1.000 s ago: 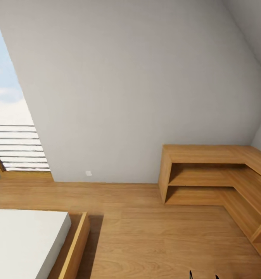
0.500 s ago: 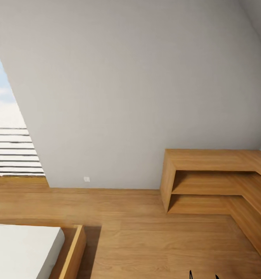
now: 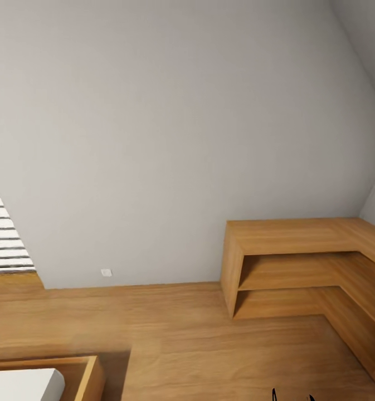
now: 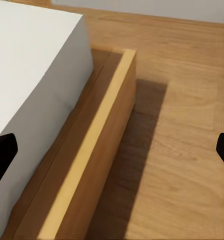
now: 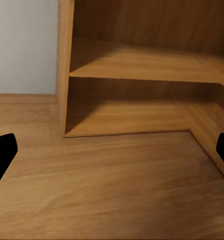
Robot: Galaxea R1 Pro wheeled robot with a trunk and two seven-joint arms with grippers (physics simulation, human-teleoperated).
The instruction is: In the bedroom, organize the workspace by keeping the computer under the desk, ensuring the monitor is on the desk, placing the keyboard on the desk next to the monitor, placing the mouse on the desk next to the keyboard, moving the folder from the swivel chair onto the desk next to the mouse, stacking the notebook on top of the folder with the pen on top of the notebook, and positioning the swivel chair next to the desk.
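The desk, computer, monitor, keyboard, mouse, folder, notebook, pen and swivel chair are out of view. My left gripper (image 4: 112, 152) is open, its black fingertips (image 4: 2, 155) far apart over a bed's wooden frame and the floor, holding nothing. My right gripper (image 5: 112, 150) is also open and empty, facing a low wooden shelf unit across bare floor. Two thin black tips of the right gripper (image 3: 293, 396) poke up at the head view's bottom edge.
A low L-shaped wooden shelf unit (image 3: 298, 239) stands against the grey wall at the right. A bed with a white mattress (image 4: 32, 75) and wooden frame (image 3: 81, 376) lies at the lower left. A slatted window (image 3: 0, 245) is at the far left. Wooden floor (image 3: 176, 340) runs between them.
The whole head view has shifted: window and bed slid toward the left and bottom edges, and the shelf unit sits lower. The camera moved, not the furniture.
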